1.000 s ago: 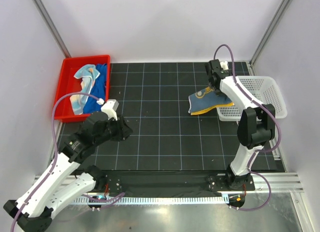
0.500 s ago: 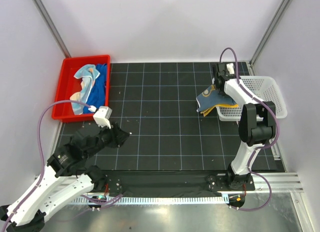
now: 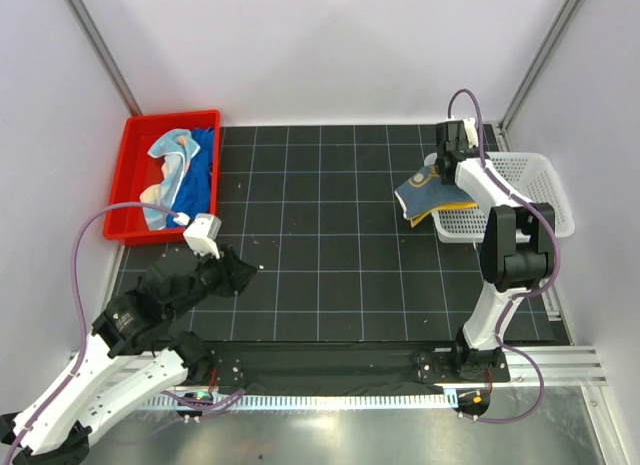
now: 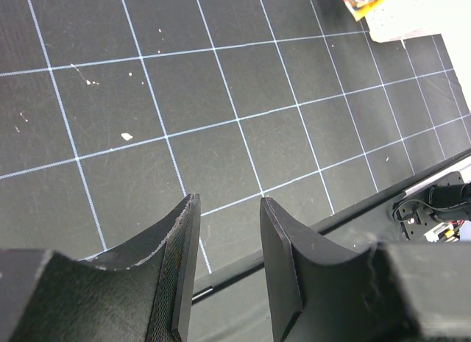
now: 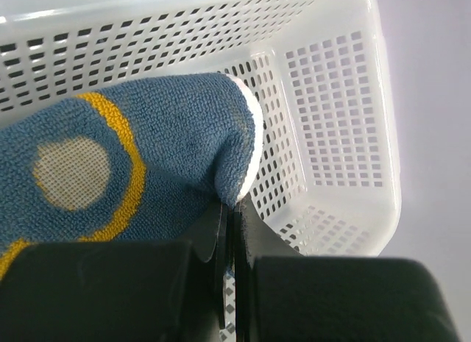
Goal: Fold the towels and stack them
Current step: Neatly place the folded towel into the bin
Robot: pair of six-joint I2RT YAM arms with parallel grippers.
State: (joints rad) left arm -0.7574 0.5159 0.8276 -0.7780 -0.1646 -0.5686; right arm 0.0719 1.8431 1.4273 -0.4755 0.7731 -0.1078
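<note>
I see looped, fuzzy terry cloth on the towel (image 5: 125, 158) in my right wrist view, set against a basket (image 5: 331, 136) of smooth, faintly glossy white plastic mesh. The worktop (image 4: 221, 84) reads matt black, scuffed and flecked white. The left pincer (image 4: 229, 209) looks matt black, and the tray (image 3: 130, 155) is shiny red plastic.

Back wall: a plain pale wall (image 3: 330, 55) at 12 o'clock from my table, evenly lit.
Side walls: the same pale panels stand at 9 o'clock (image 3: 45, 155) and 3 o'clock (image 3: 605, 115).
Corner posts: one grey metal post (image 3: 100, 55) at 11 o'clock and another (image 3: 541, 55) at 1 o'clock, both slanting outward in my overhead view.
Table top: a black mat (image 3: 330, 255) ruled with a thin white grid and flecked with small white specks (image 4: 126, 136).
Near edge: a brushed metal plate (image 3: 400, 435) at 6 o'clock, with a dull shine.
Light: soft and even.
</note>
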